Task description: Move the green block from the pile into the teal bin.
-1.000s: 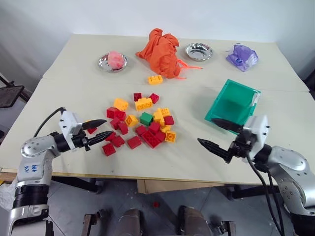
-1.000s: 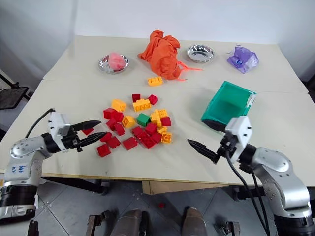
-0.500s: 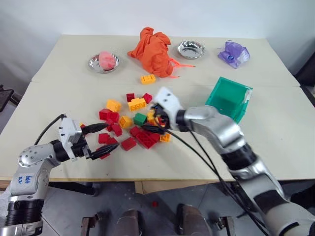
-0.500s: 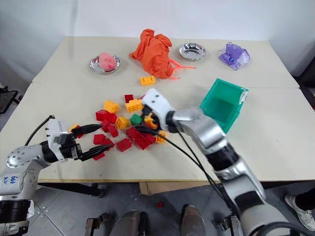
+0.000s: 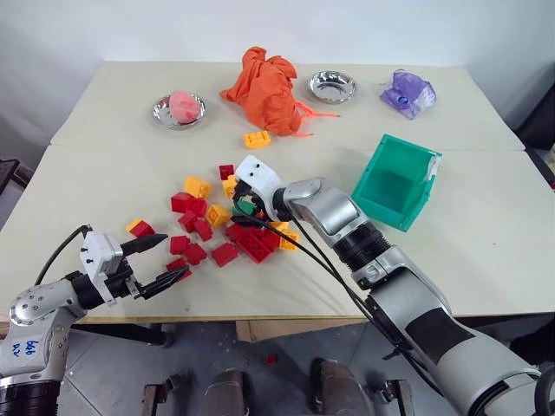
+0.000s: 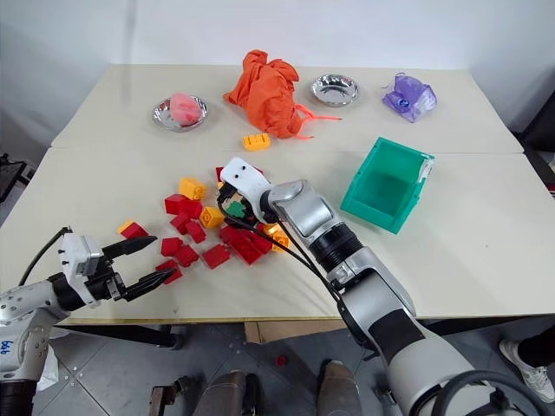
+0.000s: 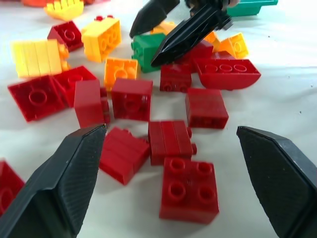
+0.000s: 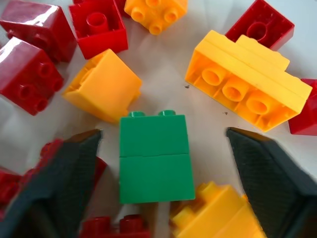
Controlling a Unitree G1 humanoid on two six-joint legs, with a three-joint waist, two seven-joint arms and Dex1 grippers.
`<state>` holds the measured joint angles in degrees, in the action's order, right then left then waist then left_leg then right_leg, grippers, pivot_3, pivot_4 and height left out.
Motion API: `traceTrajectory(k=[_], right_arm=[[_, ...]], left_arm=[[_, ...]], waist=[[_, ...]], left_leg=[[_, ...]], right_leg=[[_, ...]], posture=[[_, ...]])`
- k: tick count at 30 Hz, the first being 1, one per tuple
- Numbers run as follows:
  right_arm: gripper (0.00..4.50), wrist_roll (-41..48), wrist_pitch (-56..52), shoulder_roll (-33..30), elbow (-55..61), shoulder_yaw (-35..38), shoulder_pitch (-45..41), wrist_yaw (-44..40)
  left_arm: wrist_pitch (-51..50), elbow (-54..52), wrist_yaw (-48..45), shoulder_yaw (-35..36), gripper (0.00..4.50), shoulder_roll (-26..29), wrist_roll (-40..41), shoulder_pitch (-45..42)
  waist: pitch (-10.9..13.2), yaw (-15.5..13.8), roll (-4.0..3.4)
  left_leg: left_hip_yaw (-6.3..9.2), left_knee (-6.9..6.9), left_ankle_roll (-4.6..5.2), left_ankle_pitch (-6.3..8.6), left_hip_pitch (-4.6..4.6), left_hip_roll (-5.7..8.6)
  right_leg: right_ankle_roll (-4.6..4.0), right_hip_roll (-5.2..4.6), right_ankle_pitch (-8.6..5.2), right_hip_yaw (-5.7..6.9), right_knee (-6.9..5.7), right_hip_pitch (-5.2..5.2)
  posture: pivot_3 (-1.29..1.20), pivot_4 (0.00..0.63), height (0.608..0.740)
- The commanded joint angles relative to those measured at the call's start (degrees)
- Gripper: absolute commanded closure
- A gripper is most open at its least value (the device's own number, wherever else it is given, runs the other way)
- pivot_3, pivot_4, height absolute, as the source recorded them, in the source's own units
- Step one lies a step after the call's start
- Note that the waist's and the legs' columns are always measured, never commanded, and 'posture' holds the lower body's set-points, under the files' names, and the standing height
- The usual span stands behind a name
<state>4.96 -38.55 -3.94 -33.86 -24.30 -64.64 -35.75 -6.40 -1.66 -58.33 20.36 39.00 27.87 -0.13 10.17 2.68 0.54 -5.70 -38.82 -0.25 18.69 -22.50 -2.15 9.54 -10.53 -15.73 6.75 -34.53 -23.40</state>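
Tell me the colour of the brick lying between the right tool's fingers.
Green: the green block lies between the right tool's spread fingers, clearest in the right wrist view.

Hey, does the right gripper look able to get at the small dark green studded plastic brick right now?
Probably yes. The right gripper hangs over the green brick with an open finger on either side of it. A yellow-orange brick crowds one corner and may get nudged as the fingers close.

The right gripper (image 8: 158, 173) is now swung from the table's near edge over the pile of small red, yellow and orange studded plastic bricks (image 5: 221, 221); the small dark green studded plastic brick (image 8: 154, 157) is bracketed between its parted jaws, untouched.
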Motion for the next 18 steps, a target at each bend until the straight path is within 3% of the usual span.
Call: traceTrajectory(k=[1,5,10,14,18], right_arm=[[1.63,-0.87,1.47,1.16,-0.39,1.36,-1.11,-1.52],[3.01,-1.02,3.42,1.02,1.23,2.15,-0.36,-2.97],[3.02,1.82,8.65,-2.85,10.08,8.32,2.90,-4.70],[3.02,9.29,11.28,-9.97,27.62,20.82,12.72,-6.07],[3.02,10.49,12.55,-18.31,36.54,32.31,21.97,-2.18]], left_arm=[[0.84,-2.45,0.13,1.43,0.00,0.47,1.21,0.06],[0.75,-2.74,-0.01,0.67,0.00,0.38,1.29,-0.89],[-0.29,-5.33,0.21,-1.86,0.00,-0.70,2.00,-3.55],[-1.66,-8.58,1.14,-5.87,0.00,-3.18,2.68,-6.78],[-2.27,-8.65,2.21,-10.39,0.00,-6.22,1.67,-10.70]], waist=[[0.00,0.48,0.00],[0.00,0.80,0.00],[0.00,0.46,0.00],[-0.01,-0.60,0.02],[-0.01,-1.26,0.02]], left_leg=[[-0.01,0.03,0.00,0.00,0.01,-0.01],[-0.10,0.13,-0.01,0.00,0.02,-0.04],[-0.15,0.14,-0.01,0.00,0.02,-0.05],[-0.10,0.09,-0.01,0.02,-0.01,-0.04],[-0.17,0.01,-0.02,0.06,0.00,-0.04]], right_leg=[[-0.01,0.00,0.00,0.00,-0.01,-0.01],[-0.04,0.01,-0.01,0.03,-0.01,-0.10],[-0.05,0.00,-0.01,0.05,-0.01,-0.12],[-0.06,-0.01,0.00,0.08,0.02,-0.08],[-0.06,-0.01,0.00,0.08,0.06,-0.06]], posture=[[0.00,0.150,0.740],[0.00,0.150,0.740],[0.00,0.150,0.740],[0.00,0.150,0.740],[0.00,0.150,0.740]])
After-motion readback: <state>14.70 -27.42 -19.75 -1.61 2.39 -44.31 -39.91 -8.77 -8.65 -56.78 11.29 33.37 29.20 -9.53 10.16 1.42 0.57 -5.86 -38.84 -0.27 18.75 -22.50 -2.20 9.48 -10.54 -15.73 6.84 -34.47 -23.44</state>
